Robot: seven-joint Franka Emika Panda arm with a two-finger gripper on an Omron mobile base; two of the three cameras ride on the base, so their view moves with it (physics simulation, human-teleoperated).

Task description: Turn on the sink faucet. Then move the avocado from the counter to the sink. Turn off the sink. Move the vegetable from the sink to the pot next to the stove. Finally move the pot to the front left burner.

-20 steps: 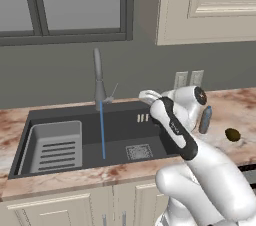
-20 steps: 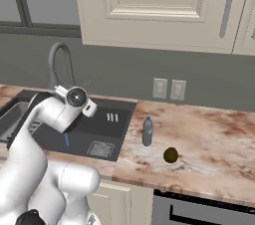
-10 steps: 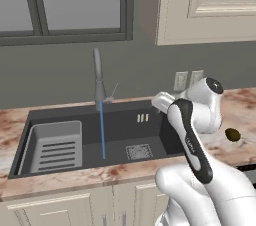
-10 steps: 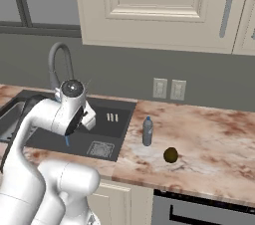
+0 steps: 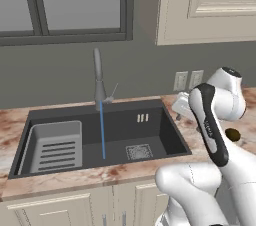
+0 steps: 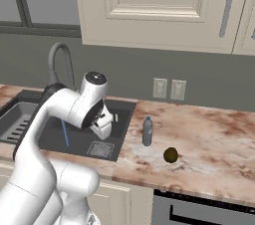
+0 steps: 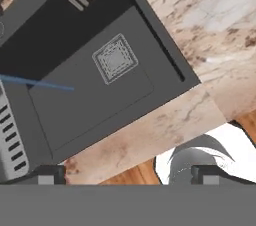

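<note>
One risk looming: gripper (image 6: 105,128), fingers standing apart and empty, hanging over sink (image 5: 165,135); reaching past bottle (image 6: 147,131) toward avocado (image 6: 171,155), risking toppling bottle or rolling fruit away.

The white arm bends at its elbow, tool (image 7: 125,174) pointing down, fingers spread wide.

We saw a dark grey sink (image 5: 165,125) with a lighter grey slotted tray (image 5: 52,146) at lower left of the left base view. A thin blue stream (image 5: 102,130) fell from the grey faucet (image 5: 98,77). The counter (image 6: 209,139) was marbled pinkish-brown and cream. On it sat a dark brownish-olive avocado (image 6: 171,155) and a grey bottle (image 6: 147,131). The cabinets (image 6: 164,5) were cream.
</note>
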